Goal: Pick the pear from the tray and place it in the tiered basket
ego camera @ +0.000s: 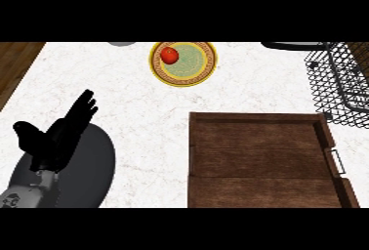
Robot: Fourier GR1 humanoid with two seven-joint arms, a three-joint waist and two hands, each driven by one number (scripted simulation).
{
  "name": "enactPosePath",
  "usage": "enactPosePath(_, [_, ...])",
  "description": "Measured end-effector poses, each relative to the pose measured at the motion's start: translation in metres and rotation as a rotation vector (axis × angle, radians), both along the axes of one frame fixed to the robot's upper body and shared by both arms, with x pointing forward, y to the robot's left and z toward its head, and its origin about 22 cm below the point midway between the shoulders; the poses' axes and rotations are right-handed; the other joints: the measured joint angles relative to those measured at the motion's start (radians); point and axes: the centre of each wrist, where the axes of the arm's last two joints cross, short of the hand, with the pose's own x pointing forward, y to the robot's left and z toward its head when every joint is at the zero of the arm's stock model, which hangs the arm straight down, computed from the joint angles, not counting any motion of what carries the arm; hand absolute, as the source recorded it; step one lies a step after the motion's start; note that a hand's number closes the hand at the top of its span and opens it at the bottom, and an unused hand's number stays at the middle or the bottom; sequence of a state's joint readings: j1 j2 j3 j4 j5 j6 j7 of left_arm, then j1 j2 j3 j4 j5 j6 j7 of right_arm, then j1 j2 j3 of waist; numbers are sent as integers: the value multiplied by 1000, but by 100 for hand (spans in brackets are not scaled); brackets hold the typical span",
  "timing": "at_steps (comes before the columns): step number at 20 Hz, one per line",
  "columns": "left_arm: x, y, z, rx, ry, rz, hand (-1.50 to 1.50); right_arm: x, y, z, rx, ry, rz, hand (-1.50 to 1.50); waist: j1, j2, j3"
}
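A brown wooden tray [263,161] lies on the white marble counter [130,97]; no pear shows on it. A black wire tiered basket [338,83] stands at the right edge. A red fruit [169,55] sits on a yellow plate [194,68]. The left hand [57,134], open and holding nothing, rests at lower left.

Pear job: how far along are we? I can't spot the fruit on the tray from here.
Done: cannot confirm. The wooden tray shows no pear, and none is visible in the wire tiered basket, which is partly cut off. In hand: nothing; the left hand rests open at lower left, and the right hand is out of view. The only fruit showing is a red one on the yellow plate. Left: locating the pear.
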State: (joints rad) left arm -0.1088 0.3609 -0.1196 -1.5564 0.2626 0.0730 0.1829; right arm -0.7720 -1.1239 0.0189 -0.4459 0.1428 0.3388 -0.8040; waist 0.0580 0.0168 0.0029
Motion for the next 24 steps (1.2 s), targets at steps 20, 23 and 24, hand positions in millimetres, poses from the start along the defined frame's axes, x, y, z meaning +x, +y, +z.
enactPosePath(20, [4,3,1,-6,1,6,0,35,23,-32,-15,-54,-12,150,-22,-20,-21])
enactPosePath(23, [5,1,-1,2,-3,3,0,40,29,-38,33,-85,-19,-150,-22,-20,-22])
enactPosePath(24, [6,2,0,4,-9,4,0,42,31,-40,42,-92,-20,-150,-20,-18,-21])
